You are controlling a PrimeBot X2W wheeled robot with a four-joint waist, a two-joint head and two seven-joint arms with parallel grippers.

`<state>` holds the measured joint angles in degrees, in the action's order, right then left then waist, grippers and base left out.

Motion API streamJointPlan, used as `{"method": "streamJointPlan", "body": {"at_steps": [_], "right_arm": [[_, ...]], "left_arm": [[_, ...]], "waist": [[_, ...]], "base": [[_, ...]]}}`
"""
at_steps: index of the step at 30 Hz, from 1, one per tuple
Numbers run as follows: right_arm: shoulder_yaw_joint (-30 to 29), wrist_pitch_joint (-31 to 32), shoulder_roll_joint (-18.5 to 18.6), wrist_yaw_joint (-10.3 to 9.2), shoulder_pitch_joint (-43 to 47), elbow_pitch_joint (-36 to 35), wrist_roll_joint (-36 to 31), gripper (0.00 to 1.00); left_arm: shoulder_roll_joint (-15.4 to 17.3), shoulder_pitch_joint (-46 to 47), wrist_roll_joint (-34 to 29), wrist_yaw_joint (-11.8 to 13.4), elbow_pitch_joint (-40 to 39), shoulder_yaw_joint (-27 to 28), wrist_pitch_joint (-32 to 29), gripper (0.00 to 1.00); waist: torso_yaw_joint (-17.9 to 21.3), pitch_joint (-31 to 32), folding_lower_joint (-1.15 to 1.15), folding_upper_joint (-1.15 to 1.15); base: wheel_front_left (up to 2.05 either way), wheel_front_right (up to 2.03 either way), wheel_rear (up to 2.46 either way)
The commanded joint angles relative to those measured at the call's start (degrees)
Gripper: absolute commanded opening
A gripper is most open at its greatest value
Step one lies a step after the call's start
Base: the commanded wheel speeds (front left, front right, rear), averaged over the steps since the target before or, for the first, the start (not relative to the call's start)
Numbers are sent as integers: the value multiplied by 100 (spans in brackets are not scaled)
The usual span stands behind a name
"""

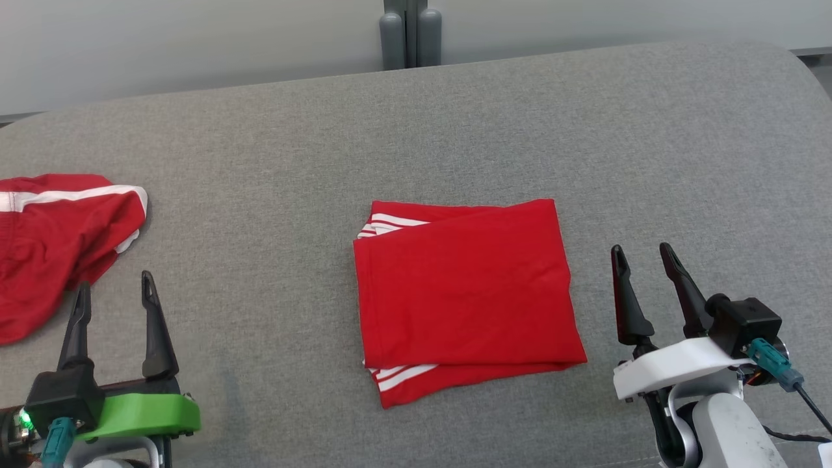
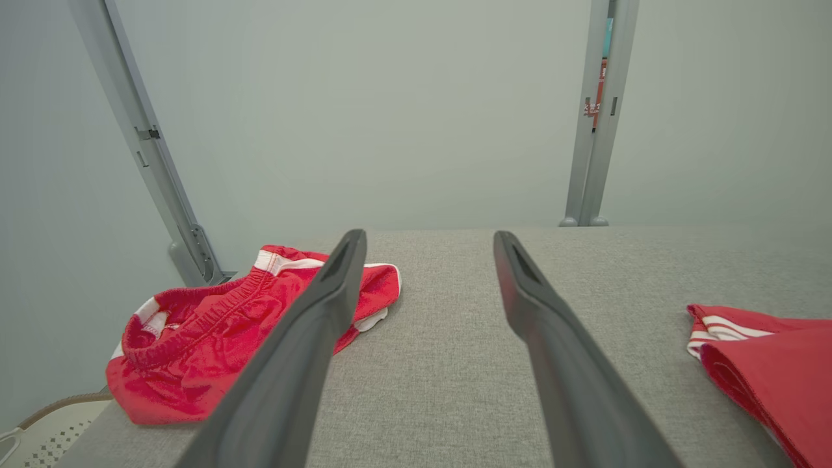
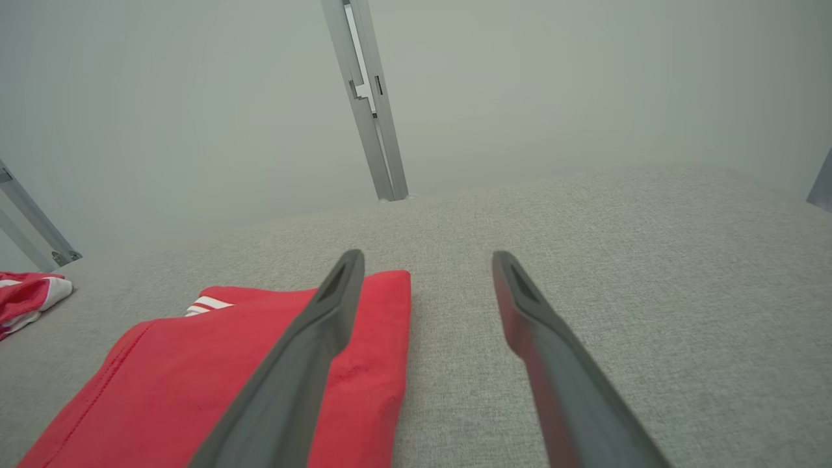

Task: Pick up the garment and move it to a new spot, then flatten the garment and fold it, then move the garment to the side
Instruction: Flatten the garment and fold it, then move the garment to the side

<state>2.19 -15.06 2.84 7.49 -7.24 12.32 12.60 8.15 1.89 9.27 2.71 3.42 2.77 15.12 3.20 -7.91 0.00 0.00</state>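
A red garment with white stripes [image 1: 465, 296] lies folded into a neat rectangle in the middle of the grey padded table [image 1: 416, 130]. Its edge shows in the left wrist view [image 2: 773, 364] and in the right wrist view [image 3: 214, 370]. My right gripper [image 1: 645, 257] hovers open just right of the folded garment, holding nothing. At the lower left, my left gripper [image 1: 116, 292] is open and empty, well apart from the fold. A second red garment [image 1: 58, 240], crumpled, lies at the table's left edge, close beyond the left fingers [image 2: 305, 338].
A grey post [image 1: 409, 32] stands behind the table's far edge against a pale wall. The crumpled red garment [image 2: 240, 331] rests on the table top near the table's left edge. Bare grey cloth spreads to the right [image 3: 617, 260] and beyond the folded piece.
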Motion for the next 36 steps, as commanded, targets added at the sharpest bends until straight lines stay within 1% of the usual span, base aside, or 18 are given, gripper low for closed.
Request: {"method": "streamJointPlan", "body": {"at_steps": [1,4,10,18,36], "right_arm": [[-12,-15,10,0,59,-11,-39,100],[4,-15,10,0,124,-41,-90,100],[94,-15,11,0,198,-13,-160,100],[192,-15,10,0,225,41,-254,100],[254,-15,10,0,195,202,-327,100]], "left_arm": [[-16,-104,-73,-20,64,103,1,100],[-45,-168,-182,-85,301,218,1,100],[-135,-220,-307,-199,495,238,1,100],[-226,-217,-430,-218,584,299,1,100],[-262,-246,-514,-312,543,436,1,100]], "waist": [[-6,24,0,0],[-16,86,0,0],[-19,184,0,0],[-54,263,0,0],[-2,271,0,0]], "base": [[0,0,0],[0,0,0],[0,0,0],[0,0,0],[0,0,0]]}}
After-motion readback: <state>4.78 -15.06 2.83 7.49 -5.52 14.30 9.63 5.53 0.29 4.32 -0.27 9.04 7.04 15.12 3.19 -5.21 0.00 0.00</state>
